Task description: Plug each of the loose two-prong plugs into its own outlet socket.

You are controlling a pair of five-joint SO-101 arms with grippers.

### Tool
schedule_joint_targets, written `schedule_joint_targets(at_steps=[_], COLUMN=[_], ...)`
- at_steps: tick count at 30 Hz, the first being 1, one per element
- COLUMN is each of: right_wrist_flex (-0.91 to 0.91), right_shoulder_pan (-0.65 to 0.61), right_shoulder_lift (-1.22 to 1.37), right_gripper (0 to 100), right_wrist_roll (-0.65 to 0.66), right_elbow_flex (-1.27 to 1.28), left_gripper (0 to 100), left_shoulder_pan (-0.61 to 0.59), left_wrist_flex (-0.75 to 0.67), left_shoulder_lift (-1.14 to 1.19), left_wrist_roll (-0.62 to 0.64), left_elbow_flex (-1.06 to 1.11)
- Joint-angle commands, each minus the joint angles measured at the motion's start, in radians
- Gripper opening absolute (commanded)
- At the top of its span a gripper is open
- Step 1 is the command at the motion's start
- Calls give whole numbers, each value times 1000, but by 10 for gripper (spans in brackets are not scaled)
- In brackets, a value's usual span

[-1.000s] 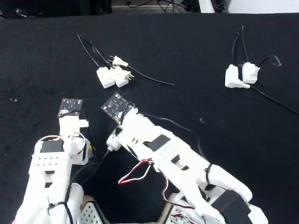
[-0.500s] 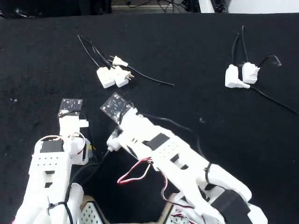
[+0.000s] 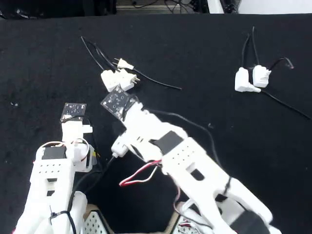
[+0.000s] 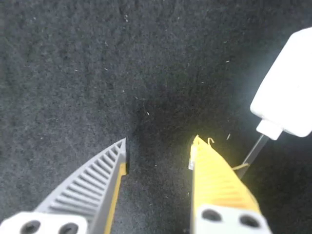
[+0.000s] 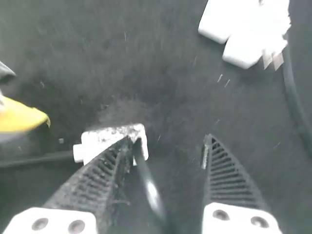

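Looks like the approach step: right gripper (image 5: 170, 141) hangs partly open near the white plugs (image 5: 222, 22), and next it probably needs to straddle one. Left gripper (image 4: 158, 144) gapes too.

1. A black cloth-covered table (image 3: 204, 44) carries two groups of white plastic plug and socket pieces, well apart.
2. First group (image 3: 117, 79): two white blocks lie touching, one showing metal prongs. A smaller white two-prong plug (image 3: 125, 64) lies just beside them. Thin black cords (image 3: 158, 83) trail away.
3. Second group (image 3: 251, 79): two white pieces side by side, touching, with black cords attached.
4. The white right arm (image 3: 185, 156) lies diagonally across the cloth. Its dark square wrist board (image 3: 116, 103) sits just beside the first group.
5. The white left arm (image 3: 51, 170) stands apart from both groups, its own dark board (image 3: 73, 111) over bare cloth.
6. Red and white wires (image 3: 139, 176) loop beside the right arm.
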Motion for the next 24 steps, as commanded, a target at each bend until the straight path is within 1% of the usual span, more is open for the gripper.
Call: schedule_joint_targets(at_steps=[1, 3, 6, 7, 12, 13, 14, 18, 21, 22, 24], right_wrist_flex=[98, 155, 255, 296, 525, 552, 566, 543, 542, 542, 548], right_shoulder_pan=[-12, -12, -17, -18, -51, -64, -80, -143, -166, -172, -180], right_shoulder_lift=[-128, -165, -186, -186, -186, -185, -183, -127, -22, 16, 90], right_gripper=[219, 219, 219, 219, 219, 219, 219, 219, 220, 221, 219], right_wrist_roll=[9, 21, 144, 212, 664, 735, 773, 779, 787, 796, 856], right_elbow_flex=[-151, -209, -283, -305, -355, -352, -346, -332, -346, -355, -367], left_gripper=[216, 216, 216, 216, 216, 216, 216, 216, 216, 216, 216], left_shoulder_pan=[-8, -8, -8, -8, -12, -19, -36, -140, -240, -271, -326], left_wrist_flex=[-6, -5, -5, -5, -3, -3, -3, -12, -12, -12, -12], left_shoulder_lift=[-15, -15, -15, -15, -15, -15, -15, -17, -15, -15, -15], left_wrist_roll=[2, 2, 2, 2, 2, 2, 2, 5, 11, 12, 54], left_elbow_flex=[-10, -10, -10, -10, -8, -8, -8, -22, -54, -62, -77])
